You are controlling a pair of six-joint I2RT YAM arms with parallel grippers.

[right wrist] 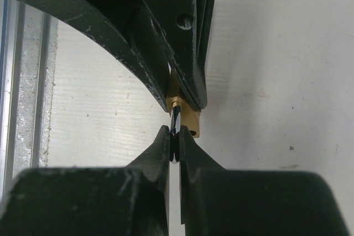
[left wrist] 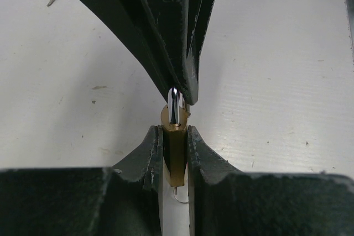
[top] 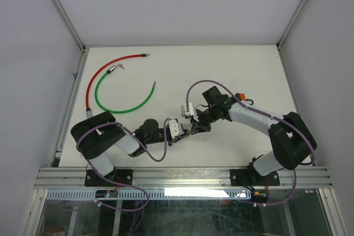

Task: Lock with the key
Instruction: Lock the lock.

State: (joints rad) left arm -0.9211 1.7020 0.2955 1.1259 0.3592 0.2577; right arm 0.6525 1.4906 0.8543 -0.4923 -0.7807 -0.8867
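Close in front of the arm bases, at mid-desk (top: 232, 70), the two claws are meeting tip to tip. The left claw (left wrist: 176, 136) is clamping narrow on the brass padlock (left wrist: 176, 161), its fingers pressing the body's two flat sides. The right claw (right wrist: 175, 136) is pinching almost fully together on the shiny metal shackle of the padlock (right wrist: 175, 120).

From the right claw, the padlock is lying straight ahead, joined to the shackle. The shackle's long axis is running in line with the padlock body, along the line joining the two claws. The shackle appears to be sitting in the body, though the left claw's fingers are hiding how deep it goes.

The coming move likely calls for the right wrist to push along that shared axis while the left claw braces the body. The shackle could slip between the pads, or the padlock could twist in its grip.

Farther back, at the desk's far left, a red cable (top: 105, 73) and a green cable (top: 124, 103) are lying curved, well apart from the claws.
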